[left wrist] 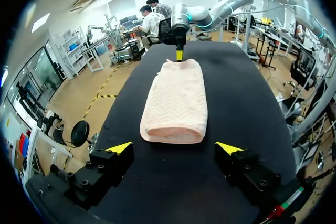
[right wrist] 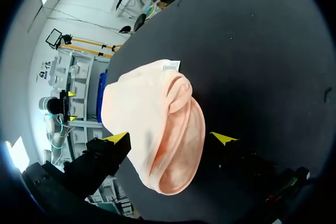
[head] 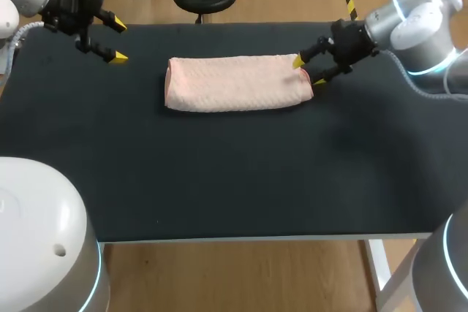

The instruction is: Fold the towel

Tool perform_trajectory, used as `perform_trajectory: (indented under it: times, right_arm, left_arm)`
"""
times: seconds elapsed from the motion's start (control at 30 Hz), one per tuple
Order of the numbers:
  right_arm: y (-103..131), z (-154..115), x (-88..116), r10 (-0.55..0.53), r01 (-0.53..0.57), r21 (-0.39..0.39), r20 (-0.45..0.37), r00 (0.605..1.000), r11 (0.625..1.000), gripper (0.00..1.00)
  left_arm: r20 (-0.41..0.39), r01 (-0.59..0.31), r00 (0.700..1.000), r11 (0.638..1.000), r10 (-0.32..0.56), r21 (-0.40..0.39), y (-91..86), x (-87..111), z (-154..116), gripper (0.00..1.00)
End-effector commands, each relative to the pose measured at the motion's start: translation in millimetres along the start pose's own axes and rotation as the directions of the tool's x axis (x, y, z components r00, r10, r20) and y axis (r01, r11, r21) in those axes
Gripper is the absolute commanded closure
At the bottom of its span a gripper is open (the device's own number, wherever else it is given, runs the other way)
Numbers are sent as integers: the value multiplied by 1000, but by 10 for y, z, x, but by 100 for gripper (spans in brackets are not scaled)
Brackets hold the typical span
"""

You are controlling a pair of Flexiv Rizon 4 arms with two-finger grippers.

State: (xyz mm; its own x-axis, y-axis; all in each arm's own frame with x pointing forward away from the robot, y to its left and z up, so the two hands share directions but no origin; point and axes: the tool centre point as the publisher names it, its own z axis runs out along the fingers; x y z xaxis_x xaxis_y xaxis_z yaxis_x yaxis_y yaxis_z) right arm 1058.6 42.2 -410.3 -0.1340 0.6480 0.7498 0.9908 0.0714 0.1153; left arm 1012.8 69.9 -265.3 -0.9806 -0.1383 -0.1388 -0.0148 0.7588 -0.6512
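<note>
Right gripper [head: 308, 71]: fingers apart, astride the right end of the towel [head: 234, 84]. I see both yellow tips by the cloth.
Left gripper [head: 119, 41]: fingers wide apart, over the far-left corner of the desk [head: 219, 180], well apart from the towel.
Towel position: on the desk near its far edge, about midway along it.
Right wrist only: the end between my fingers shows layered, rounded folds and a small white tag [right wrist: 171, 66].
Left wrist only: a zigzag weave along the top, and the near end as a smooth, rounded fold.
Material: soft pale-pink cloth in a plump oblong; the desk is matte black.
Axis: long axis runs parallel to the far edge, one end towards each gripper.
</note>
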Motion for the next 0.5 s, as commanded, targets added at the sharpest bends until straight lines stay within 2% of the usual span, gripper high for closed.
perform_trajectory:
  times: [0.03,0.5]
  right_arm:
    - [32,29,-20,-1,1,12,-3,1000,1000,0]
    - [23,71,1,5,-5,15,-16,1000,1000,0]
  left_arm:
    - [2,-3,1000,1000,3,3,9,4,4,0]
    - [2,-3,1000,1000,3,3,9,4,4,0]
